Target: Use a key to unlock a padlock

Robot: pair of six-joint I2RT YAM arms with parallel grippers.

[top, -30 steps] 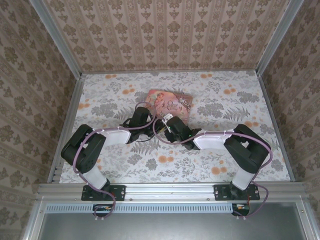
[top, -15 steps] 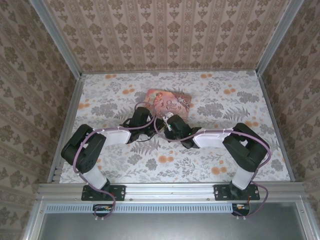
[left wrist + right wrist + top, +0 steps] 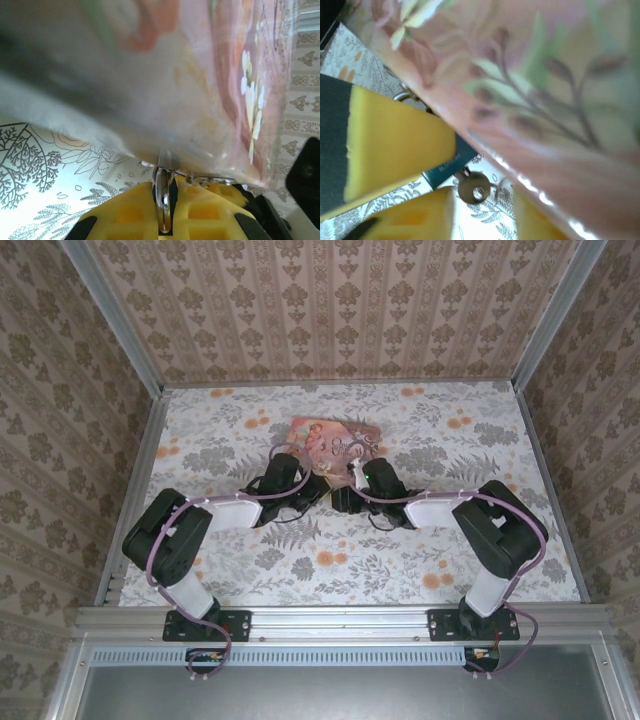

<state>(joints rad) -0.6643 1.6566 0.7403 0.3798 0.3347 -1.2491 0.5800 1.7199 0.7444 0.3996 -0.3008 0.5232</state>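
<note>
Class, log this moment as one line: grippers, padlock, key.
left gripper: shut on padlock body | right gripper: open, straddling key | key: head at padlock body's end

Tin [image 3: 555,100]: glossy printed pink surface, glare streaks along its edge. Padlock [image 3: 446,166]: teal body smooth, soft sheen, pale lettering; shackle [image 3: 162,200] polished silvery metal, mirror-bright. Key [image 3: 471,188]: thin grey metal, smooth, dull shine. My left gripper [image 3: 164,189]: fingers [image 3: 125,215] matt yellow, moulded in square cells, plastic by the look. My right gripper [image 3: 482,205]: fingers [image 3: 415,220] same matt yellow. Table cover [image 3: 45,200]: flat printed floral sheet, matt. Forearm shell [image 3: 235,510]: smooth white plastic. Frame rail [image 3: 340,623]: bare silvery metal
</note>
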